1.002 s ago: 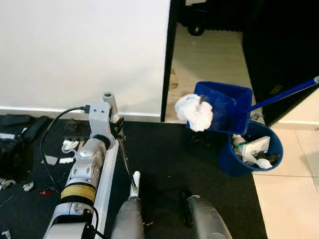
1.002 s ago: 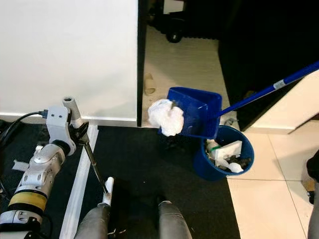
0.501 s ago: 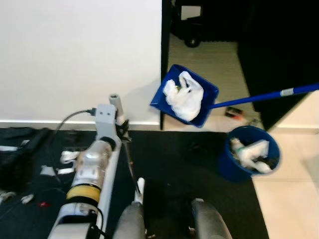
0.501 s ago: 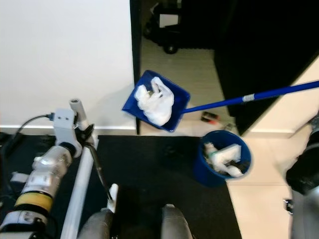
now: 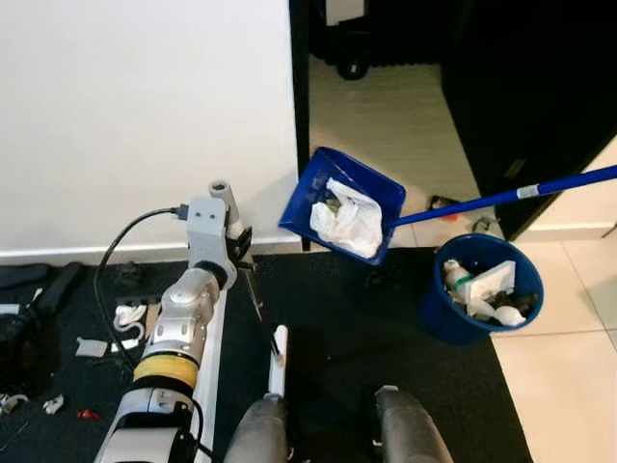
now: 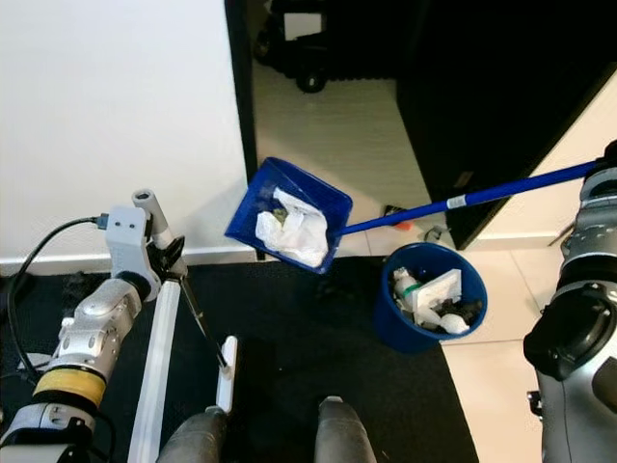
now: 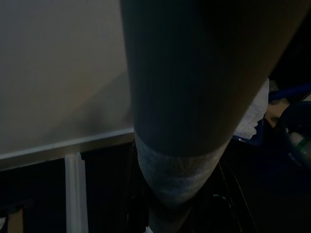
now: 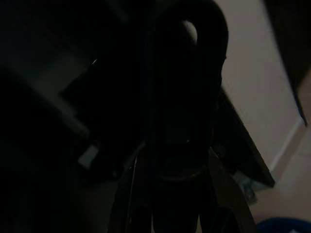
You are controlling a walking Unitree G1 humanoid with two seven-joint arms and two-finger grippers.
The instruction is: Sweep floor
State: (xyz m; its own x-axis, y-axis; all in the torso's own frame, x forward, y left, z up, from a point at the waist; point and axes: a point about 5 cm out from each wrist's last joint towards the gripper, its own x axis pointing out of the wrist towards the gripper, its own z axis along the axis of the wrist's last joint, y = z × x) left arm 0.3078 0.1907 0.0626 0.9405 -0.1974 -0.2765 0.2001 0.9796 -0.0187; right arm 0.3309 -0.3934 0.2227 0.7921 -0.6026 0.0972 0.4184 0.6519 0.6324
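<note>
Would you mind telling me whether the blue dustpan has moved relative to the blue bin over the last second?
Yes. The blue dustpan was right by the blue bin a second ago; it now hangs up and to the robot's left of it, white trash inside.

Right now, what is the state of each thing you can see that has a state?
blue dustpan: lifted off the floor, tilted, loaded.
white crumpled trash: lying inside the dustpan.
blue bin: upright on the floor, uncovered, holding trash.
white broom: held in the left hand.
</note>
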